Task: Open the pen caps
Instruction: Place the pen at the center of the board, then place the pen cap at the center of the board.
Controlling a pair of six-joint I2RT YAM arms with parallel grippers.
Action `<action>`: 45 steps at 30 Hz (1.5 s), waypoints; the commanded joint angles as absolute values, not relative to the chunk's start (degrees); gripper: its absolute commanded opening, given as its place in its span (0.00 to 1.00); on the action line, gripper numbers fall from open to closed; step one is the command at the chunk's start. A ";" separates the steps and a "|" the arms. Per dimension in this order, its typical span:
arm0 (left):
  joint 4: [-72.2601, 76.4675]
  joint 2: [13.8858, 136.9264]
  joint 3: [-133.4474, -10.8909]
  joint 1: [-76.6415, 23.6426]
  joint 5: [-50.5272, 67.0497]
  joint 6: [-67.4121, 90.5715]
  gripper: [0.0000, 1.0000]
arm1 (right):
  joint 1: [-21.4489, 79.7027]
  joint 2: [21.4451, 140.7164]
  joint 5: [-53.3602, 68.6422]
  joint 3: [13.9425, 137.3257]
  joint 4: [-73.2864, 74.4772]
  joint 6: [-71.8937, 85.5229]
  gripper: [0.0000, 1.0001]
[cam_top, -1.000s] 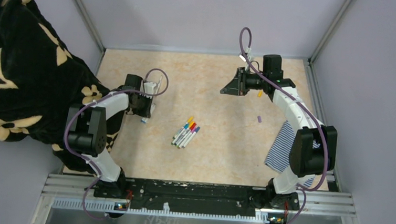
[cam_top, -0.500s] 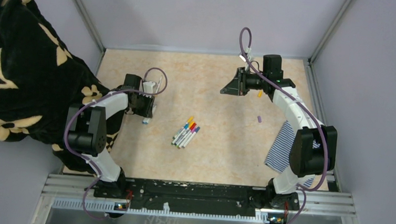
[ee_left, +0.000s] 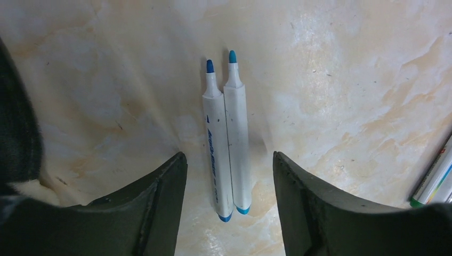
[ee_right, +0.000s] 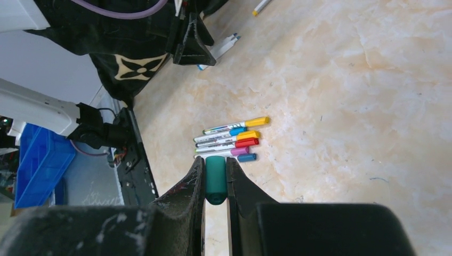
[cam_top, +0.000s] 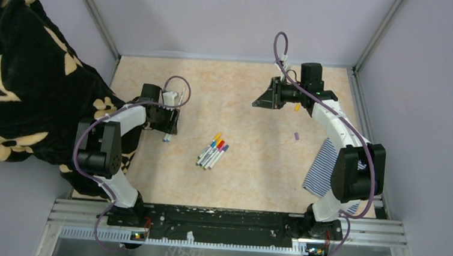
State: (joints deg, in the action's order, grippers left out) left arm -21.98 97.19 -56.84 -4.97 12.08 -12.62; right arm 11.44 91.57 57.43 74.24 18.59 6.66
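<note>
Now left gripper (ee_left: pixel 229 160) spread wide over two uncapped pens (ee_left: pixel 228 133), flat on table (ee_left: pixel 346 80), tips toward 12 o'clock. Lift straight up, no bumping. Right gripper (ee_right: pixel 215 170) pinches teal cap (ee_right: pixel 215 184); drop it aside. Then go for capped pens (cam_top: pixel 213 151), 4 o'clock from left gripper.

Green-ended pen (ee_left: pixel 433 178) cut off by right edge; striped cloth (cam_top: pixel 321 165) partly under right arm (cam_top: pixel 357 168).

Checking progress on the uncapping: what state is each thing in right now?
Two white marker pens with blue and teal tips: uncapped, lying side by side.
Left gripper: open, over that pair.
Right gripper: shut on teal plastic cap.
Group of white marker pens with coloured ends: caps on.
Small purple cap: lying loose.
Small orange cap: lying loose.
</note>
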 commanded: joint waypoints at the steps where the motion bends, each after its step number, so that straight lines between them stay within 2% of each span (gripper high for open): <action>1: -22.70 97.02 -56.91 -4.37 11.41 -12.62 0.68 | 11.13 88.18 53.28 72.78 14.00 8.49 0.00; 13: -21.24 90.87 -55.88 -4.33 13.38 -12.85 0.99 | 1.86 81.57 44.31 59.80 7.06 13.02 0.00; 24: -20.33 88.83 -55.15 -4.32 15.19 -13.17 1.00 | -11.58 82.81 43.46 53.13 3.56 16.96 0.00; 32: -19.96 88.16 -54.69 -4.36 14.95 -13.23 1.00 | -13.32 84.54 34.88 51.39 4.87 16.45 0.00; 45: -19.51 88.37 -54.41 -4.32 15.04 -13.22 0.99 | -13.98 92.72 31.89 50.08 5.34 14.56 0.00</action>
State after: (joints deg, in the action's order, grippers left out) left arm -20.67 89.76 -54.98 -4.71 14.22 -12.69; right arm -13.43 90.26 32.49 50.48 7.77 14.98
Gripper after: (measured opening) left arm 0.996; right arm 0.124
